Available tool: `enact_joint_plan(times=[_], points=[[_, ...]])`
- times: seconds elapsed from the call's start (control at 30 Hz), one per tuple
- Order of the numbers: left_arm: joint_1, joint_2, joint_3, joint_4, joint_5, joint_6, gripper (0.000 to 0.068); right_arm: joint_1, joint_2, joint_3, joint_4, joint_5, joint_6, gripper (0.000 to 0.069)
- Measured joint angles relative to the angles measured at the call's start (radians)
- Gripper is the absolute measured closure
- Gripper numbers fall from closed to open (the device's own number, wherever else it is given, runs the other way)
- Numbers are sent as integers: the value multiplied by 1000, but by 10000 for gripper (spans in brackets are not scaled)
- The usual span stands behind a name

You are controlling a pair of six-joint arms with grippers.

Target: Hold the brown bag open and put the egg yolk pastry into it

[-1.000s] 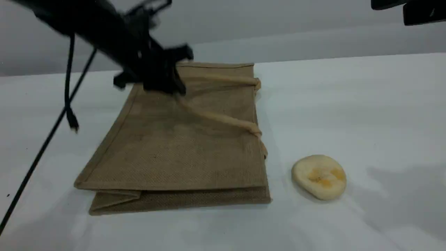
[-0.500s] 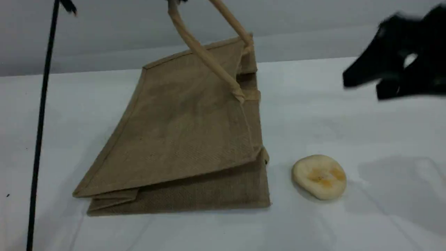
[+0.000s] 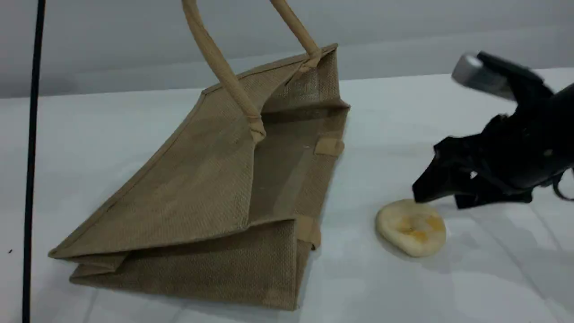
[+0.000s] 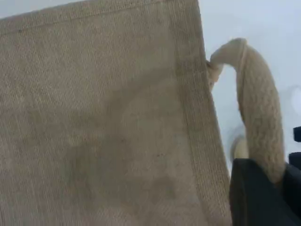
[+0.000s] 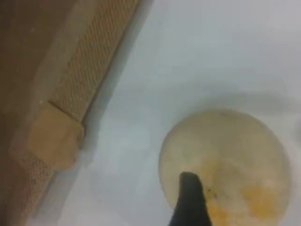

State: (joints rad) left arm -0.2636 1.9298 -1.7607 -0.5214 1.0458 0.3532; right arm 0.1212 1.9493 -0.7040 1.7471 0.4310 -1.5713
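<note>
Scene view: brown bag (image 3: 197, 197) lies lengthwise, mouth facing egg yolk pastry (image 3: 411, 227).

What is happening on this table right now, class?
The left gripper is shut on a handle of the brown bag, lifting its upper side so the mouth gapes toward the egg yolk pastry. The pastry lies on the white table just outside the bag. The right gripper, jaws open, hovers right over the pastry without holding it yet.
</note>
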Motion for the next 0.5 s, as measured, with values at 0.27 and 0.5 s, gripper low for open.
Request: enact_joint_plan(times=[0.27,0.5], points=[[0,0,0,-1,0,0,598,0,82,-71,-1,-20,0,229],[0,0,0,-2,-2,0,598,0,126,-83,-3,5,1,229]])
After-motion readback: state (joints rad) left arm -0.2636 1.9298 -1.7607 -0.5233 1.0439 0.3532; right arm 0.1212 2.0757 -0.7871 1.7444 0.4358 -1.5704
